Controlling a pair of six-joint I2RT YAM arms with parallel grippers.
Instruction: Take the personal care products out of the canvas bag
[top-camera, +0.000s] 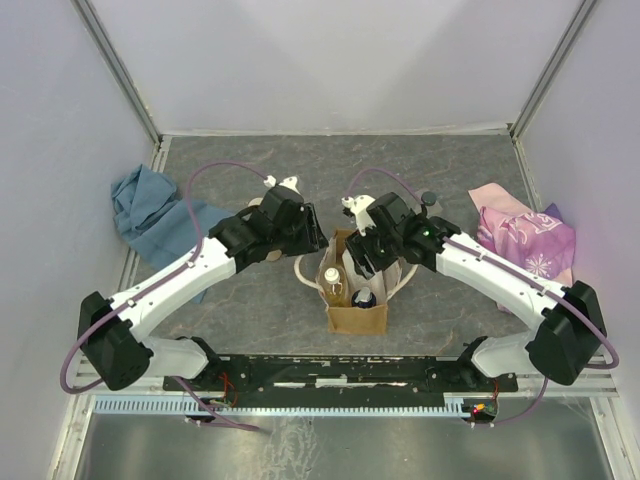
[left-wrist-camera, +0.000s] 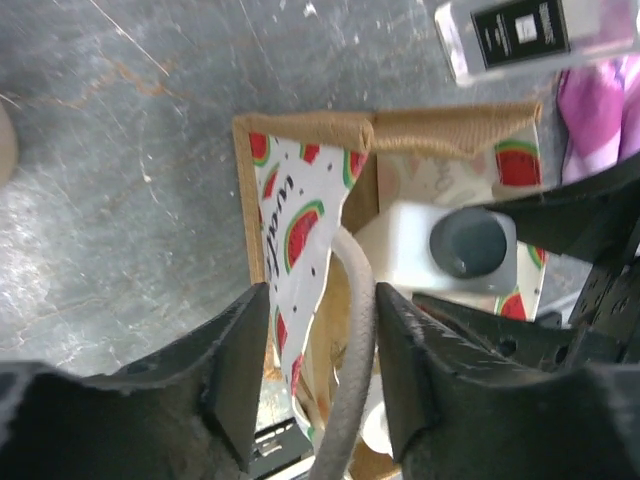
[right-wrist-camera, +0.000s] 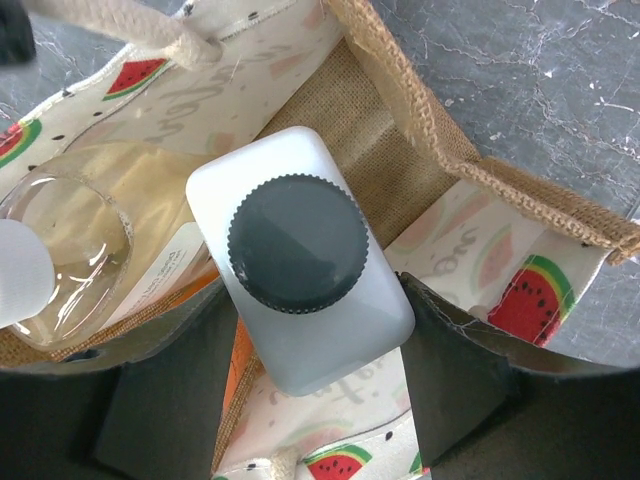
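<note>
**mossy_k:** ok so what's the setup here?

**tb_rob:** grey marbled table (top-camera: 450, 165), boxed in by plain pale walls (top-camera: 330, 60), with metal posts (top-camera: 118, 70) running up the far corners. There's a blue cloth (top-camera: 150, 212) bunched at the left edge and a pink floral cloth (top-camera: 525, 240) at the right. The canvas bag (top-camera: 357, 318) sits lower middle of the overhead shot.

**mossy_k:** overhead doesn't tell you much about the claws tbh

**tb_rob:** nope, the wrist cams do that. The right gripper (right-wrist-camera: 322, 345) has a finger on each side of the white squarish bottle (right-wrist-camera: 298, 243), but it's not pinching it yet. The bottle stands inside the bag, dark cap up. Left of it in that frame is a pale yellowish bottle (right-wrist-camera: 80, 250) with a cream cap.

**mossy_k:** and the left?

**tb_rob:** the left gripper (left-wrist-camera: 322, 370) straddles a cream loop handle (left-wrist-camera: 352, 300) plus the watermelon lining (left-wrist-camera: 290, 220). The fingers are parted, and I can't tell if they're squeezing. Upper right in that view there's also a clear bottle (left-wrist-camera: 530, 35) with a black label, out on the table past the bag. I can't make that one out from overhead.
</note>
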